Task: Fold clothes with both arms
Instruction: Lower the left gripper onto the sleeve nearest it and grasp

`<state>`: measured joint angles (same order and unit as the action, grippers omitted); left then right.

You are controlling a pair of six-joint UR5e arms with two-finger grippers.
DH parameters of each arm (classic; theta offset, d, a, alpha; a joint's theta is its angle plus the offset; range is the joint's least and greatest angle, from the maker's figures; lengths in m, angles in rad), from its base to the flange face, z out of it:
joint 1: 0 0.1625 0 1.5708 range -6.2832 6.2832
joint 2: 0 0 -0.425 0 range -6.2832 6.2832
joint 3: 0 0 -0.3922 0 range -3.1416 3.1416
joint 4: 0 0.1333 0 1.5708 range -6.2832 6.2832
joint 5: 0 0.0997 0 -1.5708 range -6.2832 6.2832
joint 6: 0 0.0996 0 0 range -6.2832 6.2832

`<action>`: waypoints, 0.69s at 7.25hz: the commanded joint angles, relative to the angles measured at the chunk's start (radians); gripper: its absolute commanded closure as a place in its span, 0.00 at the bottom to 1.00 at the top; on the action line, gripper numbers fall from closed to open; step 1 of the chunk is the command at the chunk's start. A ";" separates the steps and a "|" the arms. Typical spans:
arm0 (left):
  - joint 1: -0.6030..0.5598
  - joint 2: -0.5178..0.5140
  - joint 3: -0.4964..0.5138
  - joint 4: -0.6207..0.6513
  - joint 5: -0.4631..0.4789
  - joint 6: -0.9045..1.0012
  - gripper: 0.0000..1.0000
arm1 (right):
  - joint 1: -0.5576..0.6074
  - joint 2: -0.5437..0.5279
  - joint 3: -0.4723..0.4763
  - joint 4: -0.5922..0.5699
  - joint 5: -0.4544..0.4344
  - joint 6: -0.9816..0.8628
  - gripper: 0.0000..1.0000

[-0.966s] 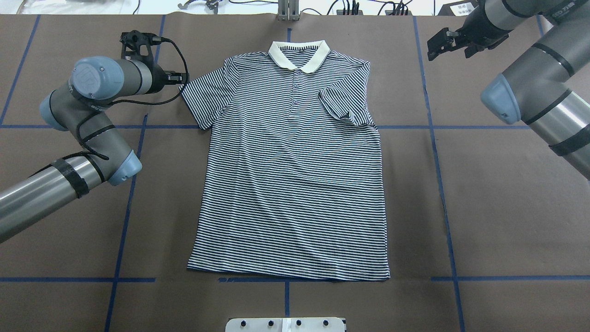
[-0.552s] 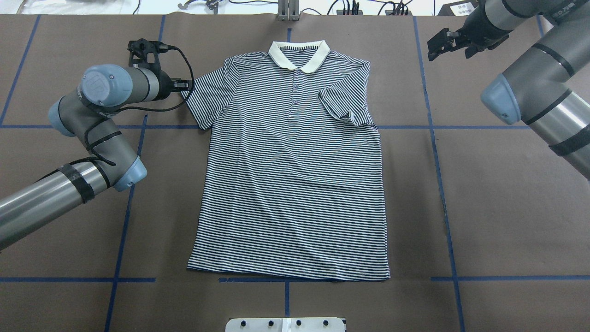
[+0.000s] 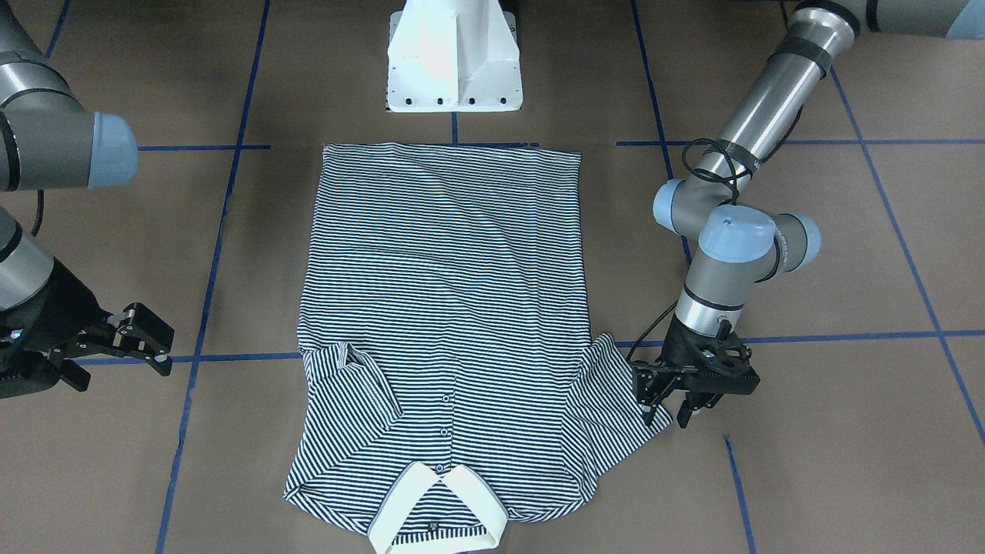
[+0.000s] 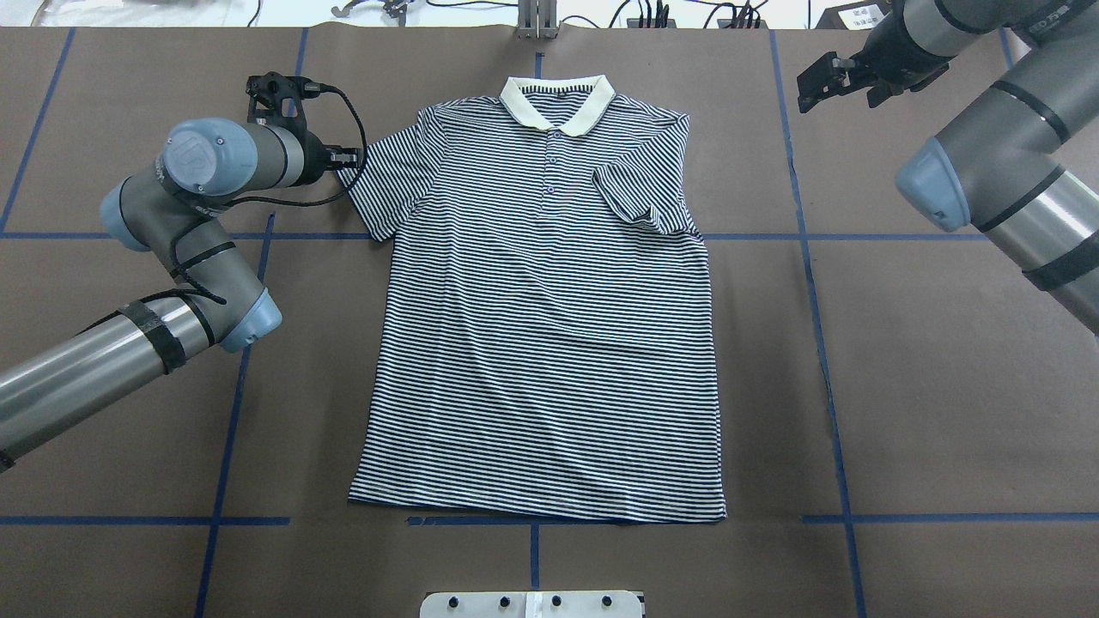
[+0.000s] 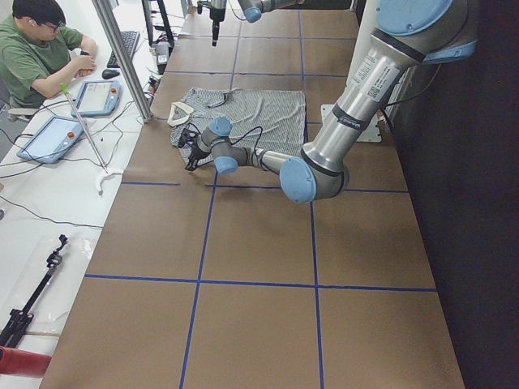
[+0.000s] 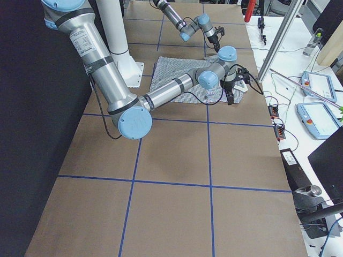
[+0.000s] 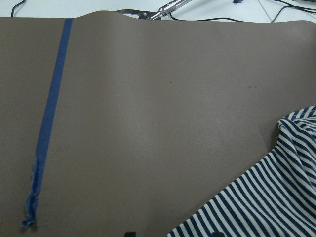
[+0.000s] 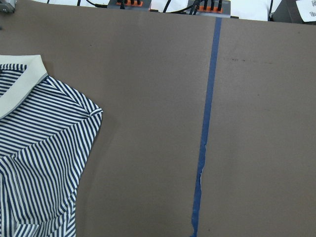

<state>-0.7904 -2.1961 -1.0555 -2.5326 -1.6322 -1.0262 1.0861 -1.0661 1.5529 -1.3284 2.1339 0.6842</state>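
Note:
The striped polo shirt [image 4: 549, 326] lies flat and face up, its cream collar [image 4: 558, 99] at the far side. One sleeve [image 4: 640, 193] is folded in over the chest. The other sleeve [image 4: 386, 184] is spread out on the table. My left gripper [image 3: 666, 412] points down at that sleeve's outer edge, open. In the left wrist view the striped sleeve [image 7: 261, 207] reaches in between the fingertips at the bottom edge. My right gripper [image 4: 824, 81] hovers open off the far right corner, clear of the shirt [image 8: 44, 148], holding nothing.
The white pedestal base [image 3: 454, 58] stands at the hem side of the shirt. Blue tape lines [image 4: 807, 257] cross the brown table cover. Cables and plugs [image 4: 652, 13] line the far edge. A seated person [image 5: 40, 53] works at a side bench with tablets.
My left arm has moved only slightly, keeping its gripper at the spread sleeve's edge. The right arm and the shirt have barely moved.

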 commanded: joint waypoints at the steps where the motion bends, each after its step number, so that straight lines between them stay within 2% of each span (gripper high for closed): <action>1: 0.003 -0.001 0.002 0.000 0.000 0.000 0.44 | 0.000 0.000 -0.001 0.000 0.000 0.001 0.00; 2: 0.006 -0.001 0.002 0.000 0.000 0.000 0.49 | 0.000 0.000 0.001 0.000 0.000 0.000 0.00; 3: 0.011 -0.001 0.002 -0.008 0.008 0.000 0.63 | 0.000 -0.002 0.001 0.000 0.000 0.000 0.00; 4: 0.014 -0.001 0.002 -0.006 0.023 0.001 1.00 | 0.000 -0.003 0.000 0.000 0.000 0.000 0.00; 5: 0.014 -0.001 0.000 -0.006 0.021 0.005 1.00 | 0.000 -0.005 0.001 0.000 0.000 0.000 0.00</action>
<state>-0.7780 -2.1967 -1.0540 -2.5383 -1.6156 -1.0246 1.0860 -1.0689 1.5533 -1.3284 2.1338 0.6842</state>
